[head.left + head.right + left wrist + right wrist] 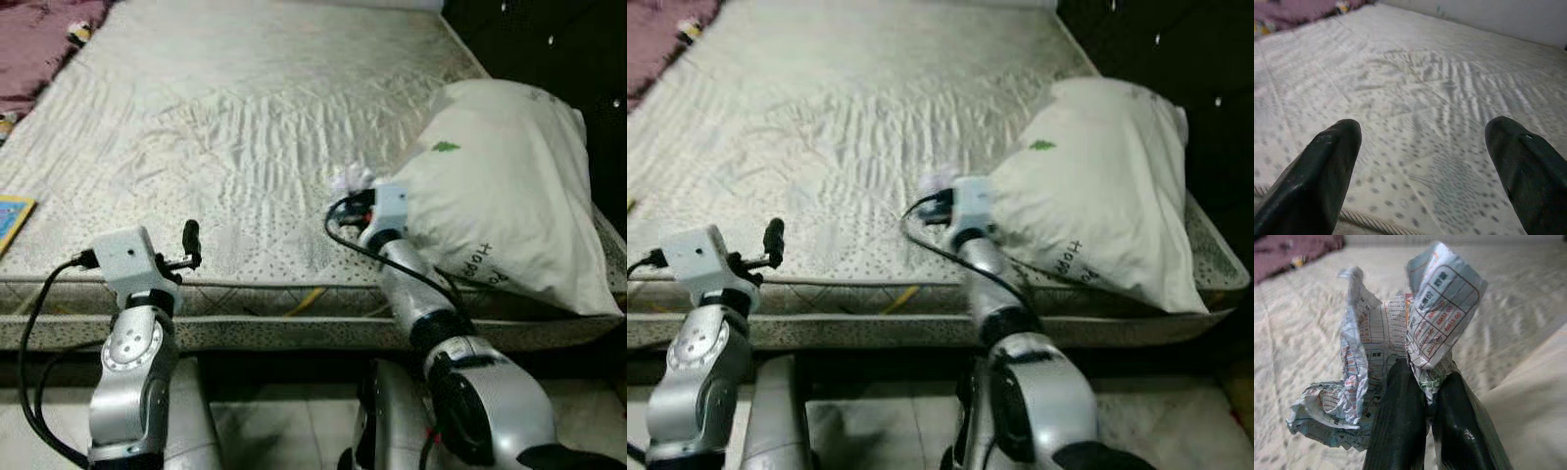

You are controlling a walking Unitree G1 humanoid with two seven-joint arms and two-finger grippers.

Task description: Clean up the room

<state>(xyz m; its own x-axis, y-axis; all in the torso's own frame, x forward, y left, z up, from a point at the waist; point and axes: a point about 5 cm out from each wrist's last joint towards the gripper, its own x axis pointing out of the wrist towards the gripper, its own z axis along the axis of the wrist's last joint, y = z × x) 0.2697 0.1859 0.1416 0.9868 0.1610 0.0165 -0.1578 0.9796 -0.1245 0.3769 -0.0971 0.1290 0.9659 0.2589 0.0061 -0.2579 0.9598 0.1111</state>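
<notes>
While the right gripper [1422, 396] pinches a crumpled paper [1396, 352] over the mattress [225, 127], at nine o'clock from the pillow [509, 196], pickup looks done; next, carry it to a bin. Left gripper [1425, 166] hovers agape at seven o'clock.

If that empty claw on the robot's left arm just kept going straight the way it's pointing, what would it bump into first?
Probably nothing soon. The left gripper, fingers open, points across the bare mattress. Its line skims low over the quilted surface, so it might graze the fabric; depth is hard to judge.
</notes>
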